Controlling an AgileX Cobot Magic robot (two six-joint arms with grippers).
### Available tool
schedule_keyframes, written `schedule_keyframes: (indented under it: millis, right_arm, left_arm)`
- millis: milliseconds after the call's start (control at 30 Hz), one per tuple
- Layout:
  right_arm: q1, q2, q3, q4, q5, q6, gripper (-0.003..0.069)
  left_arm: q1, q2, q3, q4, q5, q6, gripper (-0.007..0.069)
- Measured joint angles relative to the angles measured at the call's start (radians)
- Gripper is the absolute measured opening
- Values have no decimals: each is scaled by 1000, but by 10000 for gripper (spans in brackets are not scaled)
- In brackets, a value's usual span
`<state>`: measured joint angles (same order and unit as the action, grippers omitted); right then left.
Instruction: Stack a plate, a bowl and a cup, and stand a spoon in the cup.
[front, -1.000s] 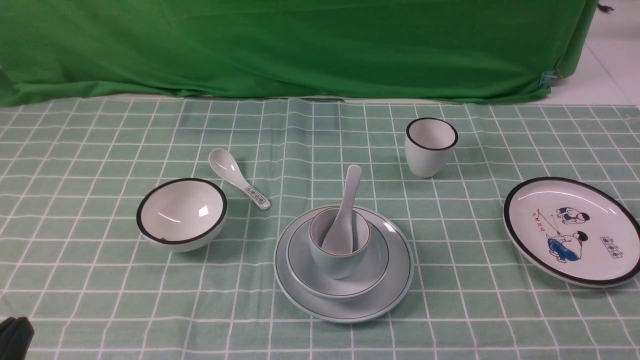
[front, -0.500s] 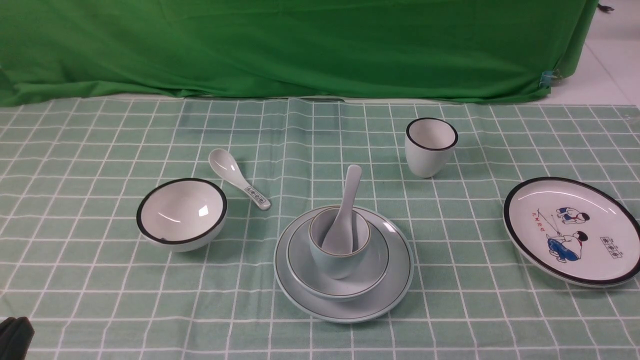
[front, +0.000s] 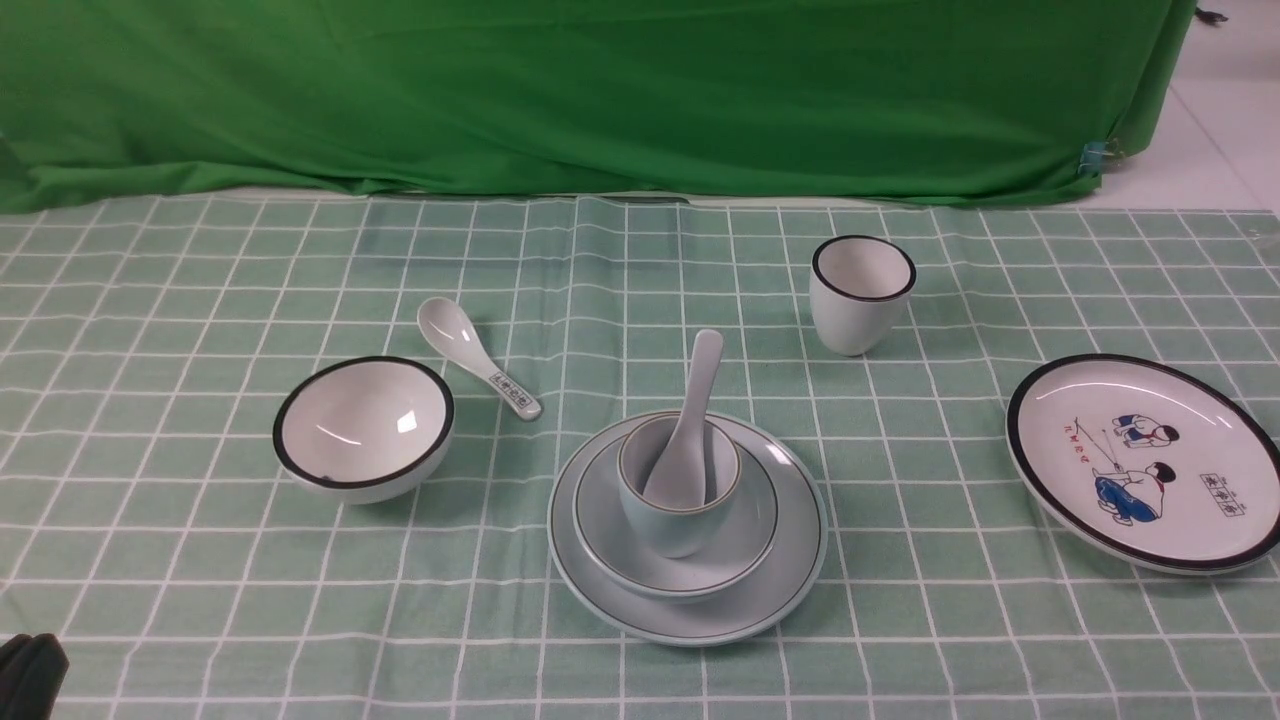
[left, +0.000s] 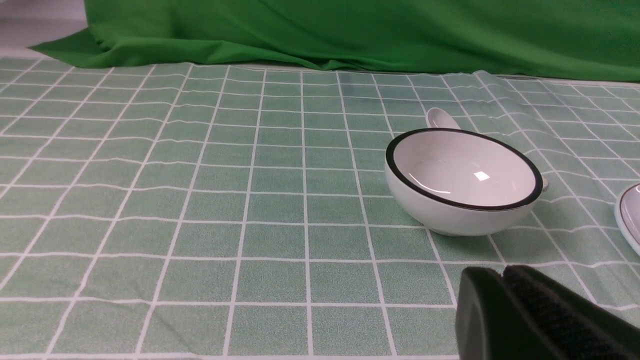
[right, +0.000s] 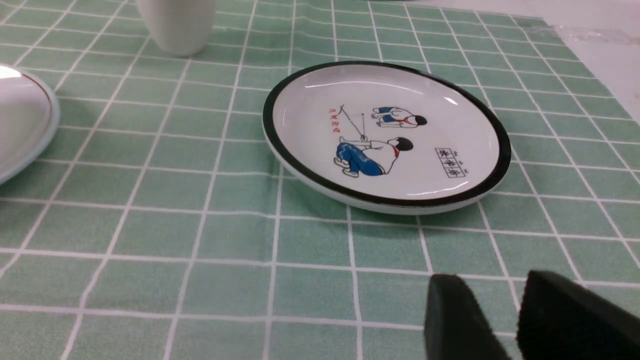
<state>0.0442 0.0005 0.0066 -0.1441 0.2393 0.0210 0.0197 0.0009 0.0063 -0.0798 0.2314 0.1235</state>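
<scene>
The pale blue-grey plate (front: 770, 605) lies on the checked cloth at front centre. The shallow bowl (front: 745, 548) sits on it, and the pale blue cup (front: 672, 528) stands in the bowl. The plain white spoon (front: 695, 400) stands in the cup, handle leaning away. My left gripper (left: 502, 271) is shut and empty, low over the cloth near the front left corner (front: 30, 672), well away from the stack. My right gripper (right: 492, 285) is empty with its jaws a little apart, low over the cloth, out of the front view. The plate's edge shows in both wrist views (left: 631, 220) (right: 25, 135).
A deeper white black-rimmed bowl (front: 363, 428) (left: 462, 182) sits left of the stack, with a patterned spoon (front: 478, 357) behind it. A white black-rimmed cup (front: 862, 292) (right: 175, 25) stands at back right. A cartoon plate (front: 1145, 460) (right: 385, 135) lies at right.
</scene>
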Motion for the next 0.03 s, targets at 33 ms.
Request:
schedule_keyframes:
  millis: [33]
  right_arm:
    - [0, 0, 0, 0, 0, 0, 242]
  left_arm:
    - [0, 0, 0, 0, 0, 0, 17]
